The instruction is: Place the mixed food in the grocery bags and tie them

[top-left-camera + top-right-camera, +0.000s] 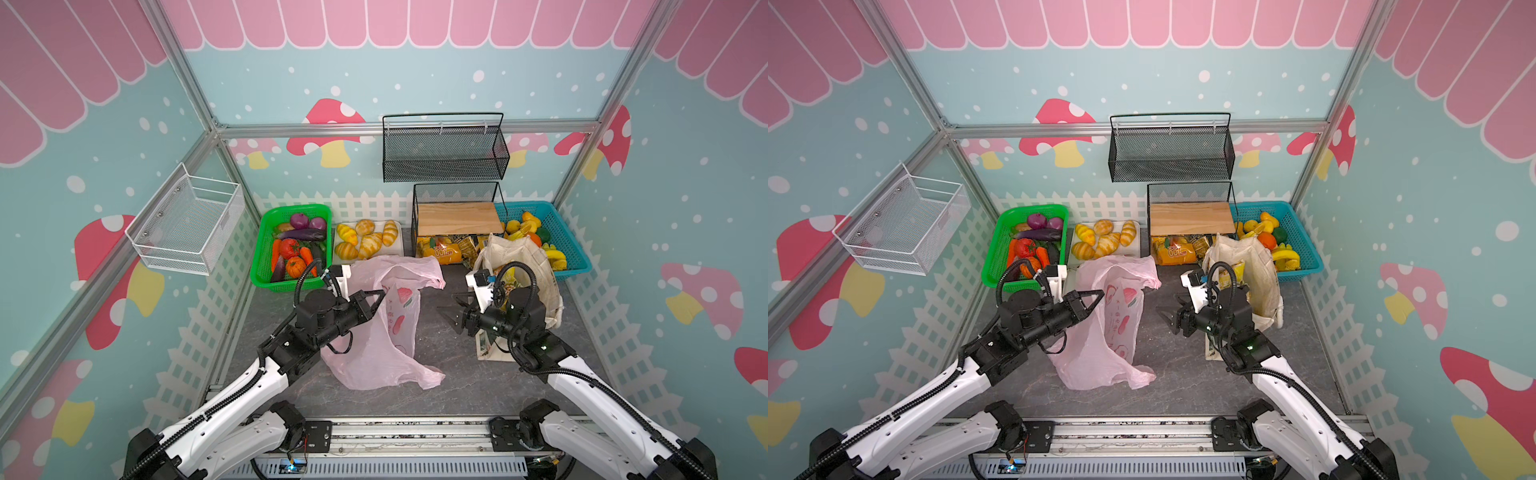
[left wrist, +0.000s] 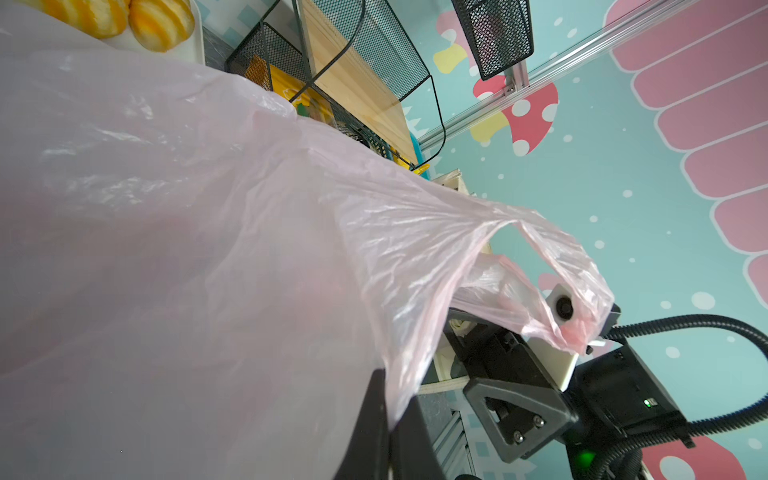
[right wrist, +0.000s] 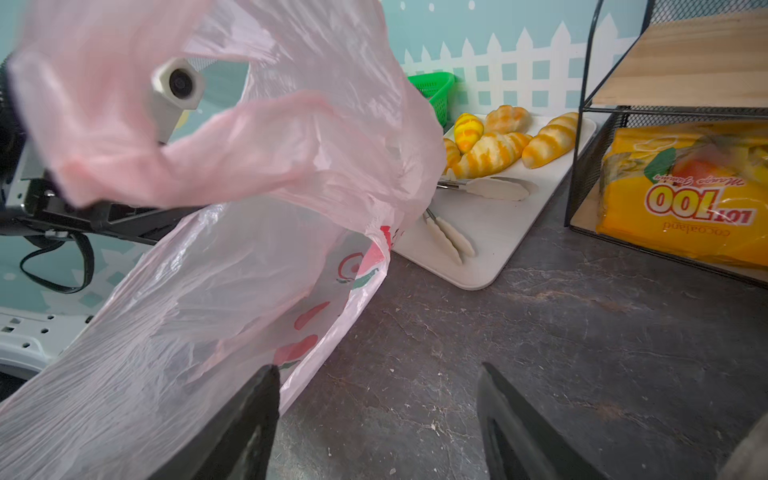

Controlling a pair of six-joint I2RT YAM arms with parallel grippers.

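The pink plastic grocery bag (image 1: 374,332) (image 1: 1100,345) lies crumpled mid-table, its top lifted. My left gripper (image 1: 380,296) (image 2: 390,419) is shut on the film of the bag (image 2: 208,249). To the right of the bag, my right gripper (image 1: 449,305) (image 3: 376,368) hovers open above bare tabletop, the bag's edge (image 3: 332,324) beside one finger. The cream canvas tote (image 1: 536,266) stands behind the right arm with snack packets (image 1: 509,282) inside. Tomato (image 1: 289,248), pumpkin (image 1: 296,266), carrot (image 1: 306,254) and eggplant (image 1: 302,235) lie in the green basket (image 1: 257,257).
A white tray (image 1: 399,249) holds bread rolls and tongs (image 3: 486,187). A black rack (image 1: 457,216) has a yellow snack bag (image 3: 685,187) on its bottom shelf. A blue basket (image 1: 573,257) of fruit sits back right. Wire baskets (image 1: 444,153) (image 1: 187,224) hang on the walls.
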